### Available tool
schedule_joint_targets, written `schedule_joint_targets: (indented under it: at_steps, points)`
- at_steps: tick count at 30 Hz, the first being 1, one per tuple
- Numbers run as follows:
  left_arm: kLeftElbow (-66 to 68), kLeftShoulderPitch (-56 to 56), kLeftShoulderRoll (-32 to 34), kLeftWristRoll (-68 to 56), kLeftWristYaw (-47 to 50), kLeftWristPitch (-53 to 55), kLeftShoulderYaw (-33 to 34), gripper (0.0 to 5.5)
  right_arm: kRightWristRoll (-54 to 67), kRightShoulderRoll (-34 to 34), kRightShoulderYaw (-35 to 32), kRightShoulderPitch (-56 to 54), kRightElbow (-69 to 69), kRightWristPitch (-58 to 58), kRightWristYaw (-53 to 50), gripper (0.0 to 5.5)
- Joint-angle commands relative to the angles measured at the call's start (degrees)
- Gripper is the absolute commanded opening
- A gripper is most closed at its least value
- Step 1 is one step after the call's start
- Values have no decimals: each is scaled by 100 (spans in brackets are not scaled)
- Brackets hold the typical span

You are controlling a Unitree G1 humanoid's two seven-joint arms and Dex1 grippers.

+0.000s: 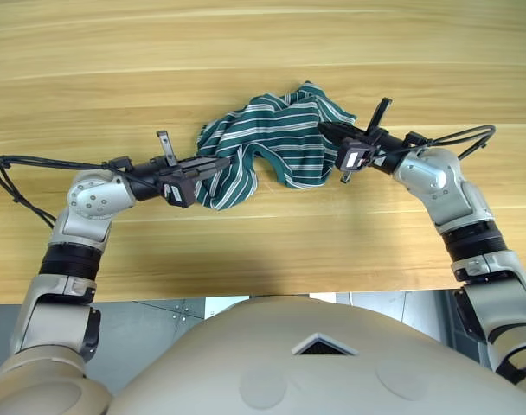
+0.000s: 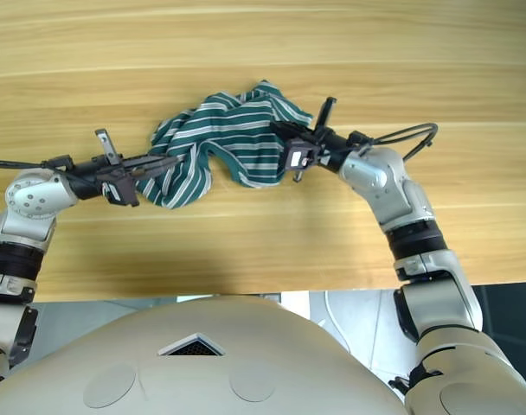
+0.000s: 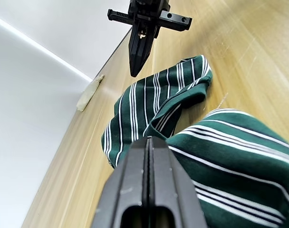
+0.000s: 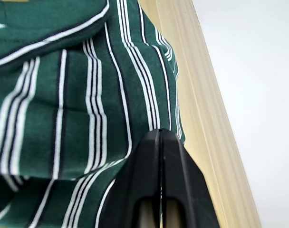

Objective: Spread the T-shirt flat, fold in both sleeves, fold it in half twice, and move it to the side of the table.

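A green T-shirt (image 1: 280, 138) with white stripes lies crumpled in a heap on the middle of the wooden table (image 1: 246, 52). At the heap's left edge is my left gripper (image 1: 228, 160), shut, its tips (image 3: 148, 140) held above the cloth. My right gripper (image 1: 323, 128) is at the heap's right edge, also shut, with its tips (image 4: 158, 133) over the striped fabric. No cloth shows between either pair of fingers. In the left wrist view the right gripper (image 3: 135, 71) points down at the shirt's far side (image 3: 182, 80).
Bare wood surrounds the shirt on all sides. The table's front edge (image 1: 246, 296) runs just before my body. A small pale lump (image 3: 90, 92) sits at the table's edge by the white wall. Black cables (image 1: 12, 173) loop off both forearms.
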Motion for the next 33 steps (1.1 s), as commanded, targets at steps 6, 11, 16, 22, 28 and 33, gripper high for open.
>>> schedule_joint_targets:
  at_steps: [6,11,16,22,28,33]
  points:
    - [48,-91,98,92,103,-44,-99,0,-118,-28,23,-73,57,65,-76,1]
    - [82,-98,102,115,154,-60,-134,0,-136,-39,49,-86,92,61,-88,1]
    - [89,-111,121,146,203,-48,-174,0,-164,-44,79,-85,127,63,-102,1]
    - [120,-125,133,181,247,-53,-203,0,-259,-55,101,-95,187,76,-118,1]
    - [147,-135,141,190,251,-54,-218,0,-373,-44,135,-108,275,98,-150,1]
    - [190,-151,137,215,266,-62,-229,0,-476,-37,154,-137,374,116,-202,1]
